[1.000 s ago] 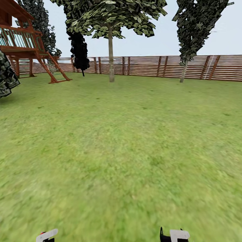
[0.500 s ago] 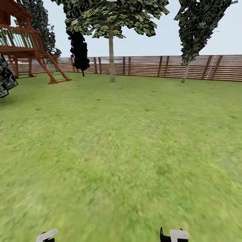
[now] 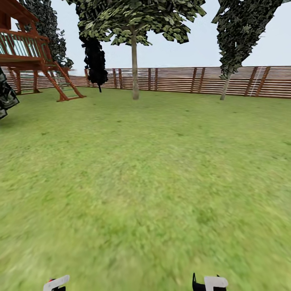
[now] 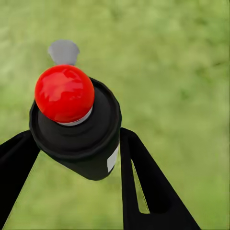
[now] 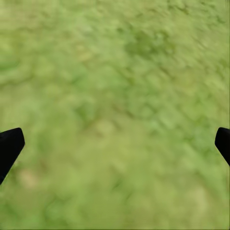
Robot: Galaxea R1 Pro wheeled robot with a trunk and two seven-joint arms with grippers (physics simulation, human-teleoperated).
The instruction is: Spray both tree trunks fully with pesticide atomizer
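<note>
While the lawn [image 3: 153, 169] spreads ahead to the fence [image 3: 182, 79], the left gripper [image 4: 76, 148] is clamped on the atomizer [image 4: 79, 139], its black fingers [image 4: 143, 182] pressing the dark body from both sides, red top [image 4: 64, 93] towards the camera, grass below. Well apart stand the right gripper's [image 5: 115, 143] fingertips [image 5: 9, 146], with nothing between them. One pale trunk [image 3: 135, 68] rises before the fence; another [image 3: 224, 87], thinner, probably a tree too, stands further right. A wooden playhouse [image 3: 28, 52] stands far left.
</note>
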